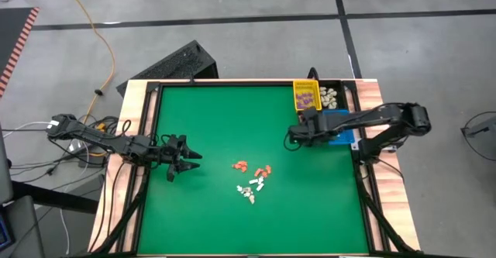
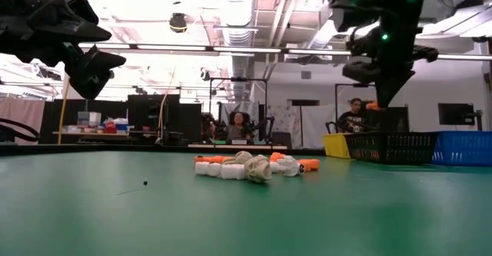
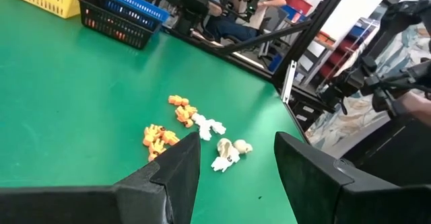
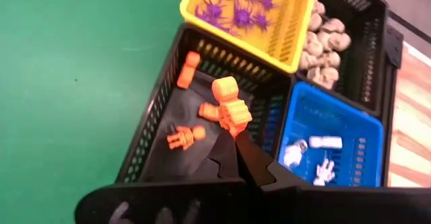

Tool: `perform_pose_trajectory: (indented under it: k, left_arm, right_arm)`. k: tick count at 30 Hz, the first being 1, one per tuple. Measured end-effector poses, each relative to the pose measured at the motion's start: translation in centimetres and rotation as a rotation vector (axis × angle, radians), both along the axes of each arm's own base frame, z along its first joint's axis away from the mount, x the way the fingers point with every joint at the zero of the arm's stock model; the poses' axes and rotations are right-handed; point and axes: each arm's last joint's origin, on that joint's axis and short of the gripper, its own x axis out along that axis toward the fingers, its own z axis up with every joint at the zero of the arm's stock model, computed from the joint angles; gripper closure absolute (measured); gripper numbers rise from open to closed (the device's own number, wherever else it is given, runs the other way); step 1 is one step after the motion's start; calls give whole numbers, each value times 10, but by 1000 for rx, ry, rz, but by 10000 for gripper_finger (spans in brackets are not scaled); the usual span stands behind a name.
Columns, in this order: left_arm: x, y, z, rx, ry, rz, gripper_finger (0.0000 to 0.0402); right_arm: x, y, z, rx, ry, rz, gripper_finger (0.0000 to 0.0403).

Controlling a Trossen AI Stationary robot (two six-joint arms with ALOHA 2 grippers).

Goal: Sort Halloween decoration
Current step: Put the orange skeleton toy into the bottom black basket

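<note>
two arms work over the green table (image 1: 209, 211). the right gripper (image 4: 237, 131) hangs above the near black bin (image 4: 145, 146) at the table's right edge, its fingers pinched tight on an orange figure (image 4: 230, 104). three more orange figures (image 4: 185, 136) lie on that bin's floor. beside it the yellow bin (image 4: 296, 22) holds purple spiders (image 4: 236, 9), the far black bin (image 4: 374, 29) holds cream skulls (image 4: 323, 46), and the blue bin (image 4: 367, 150) holds white skeleton pieces (image 4: 324, 143).

the left gripper (image 3: 232, 170) hovers above the table's left part with its fingers partly open and nothing between them, well apart from the bins. in front of it, near the middle of the table, sits the loose pile of halloween decoration (image 1: 251, 179): orange pieces (image 3: 161, 135), white pieces (image 3: 209, 124) and cream skull pieces (image 3: 232, 150), lying close together and partly touching. in the low view the same pile (image 2: 254, 166) rests flat on the green surface, with the bins off to its right.

beyond the table, people (image 2: 240, 124) sit at desks in the room.
</note>
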Motion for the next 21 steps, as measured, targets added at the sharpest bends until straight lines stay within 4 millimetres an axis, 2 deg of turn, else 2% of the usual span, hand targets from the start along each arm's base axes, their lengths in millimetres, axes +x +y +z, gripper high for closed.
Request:
perform_pose_trajectory:
  k: [11, 15, 21]
  left_arm:
    - [0, 0, -1, -4, 7, -2, 221]
    - [0, 0, 0, -10, 6, -2, 221]
    - [0, -1, 0, -19, -2, -28, 221]
  right_arm:
    - [-6, -37, -2, 84, 81, -18, 393]
    - [-8, -43, -3, 92, 83, -32, 393]
    - [-13, -46, -26, 222, -16, 55, 393]
